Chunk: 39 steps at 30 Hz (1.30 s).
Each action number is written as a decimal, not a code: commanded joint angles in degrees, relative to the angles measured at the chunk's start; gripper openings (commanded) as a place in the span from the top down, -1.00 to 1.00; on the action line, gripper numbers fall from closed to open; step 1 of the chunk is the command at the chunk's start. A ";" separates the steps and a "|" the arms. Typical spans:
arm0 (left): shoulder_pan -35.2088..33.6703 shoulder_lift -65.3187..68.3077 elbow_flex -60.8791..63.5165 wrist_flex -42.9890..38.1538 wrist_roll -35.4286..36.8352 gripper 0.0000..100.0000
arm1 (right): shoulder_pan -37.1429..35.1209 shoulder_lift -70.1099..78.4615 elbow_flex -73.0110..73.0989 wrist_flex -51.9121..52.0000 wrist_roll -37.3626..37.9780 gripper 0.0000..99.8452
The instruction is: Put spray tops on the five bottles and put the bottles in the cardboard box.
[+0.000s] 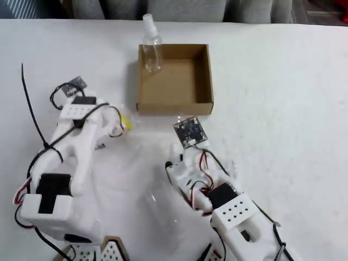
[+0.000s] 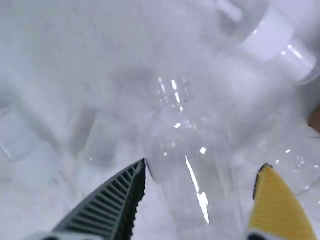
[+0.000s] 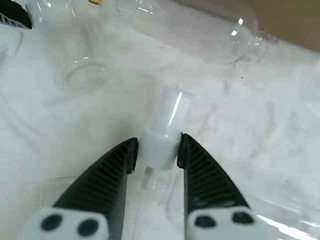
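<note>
Biggest thing here is the white surface (image 1: 283,81), with both arms parked on the near side of it. Toward the far side sits the cardboard box (image 1: 174,107), plain brown, shallow and open on top. One finished bottle (image 1: 152,46) stands in its far left corner: clear plastic, rounded shoulders, spray head already on with a see-through cap over it. The other bottles are loose on the surface just in front of the box, all the same plain clear plastic, so they're tough to pick out against the white from above. The left hand (image 2: 202,165) is spread wide, one dark ribbed finger and one yellow one. An open-necked bottle (image 2: 185,130) lies on its side right between them, neck pointing away from the hand, a finger on either side of its body. Just past that is what I think is a spray top with a white collar, hard to be sure. From the right wrist, a bare bottle (image 3: 215,40) lies on its side along the box wall, well ahead of the hand. The right hand (image 3: 157,140) is pinched tight on a spray top (image 3: 165,117). The white collar is gripped between both black fingers, the clear cap sticks out past the fingertips, and a thin white stem runs back between them, all down close to the surface.
</note>
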 commanded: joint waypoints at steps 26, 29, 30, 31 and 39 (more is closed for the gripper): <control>0.40 0.22 -3.08 -3.34 -4.84 0.79 | 0.13 0.04 -0.62 -1.01 0.70 0.97; 0.92 0.13 -3.08 -3.25 -5.01 0.77 | 0.13 0.04 -0.62 -1.01 0.70 0.97; 0.92 0.13 -3.16 -3.25 -5.01 0.77 | 0.13 0.04 -0.62 -1.01 0.70 0.97; 0.92 -0.13 -3.34 -3.25 -5.01 0.77 | 0.13 0.04 -0.62 -1.01 0.70 0.97; 0.48 -5.14 -5.27 1.49 -4.57 0.47 | 0.13 0.04 -0.62 -1.10 0.70 0.97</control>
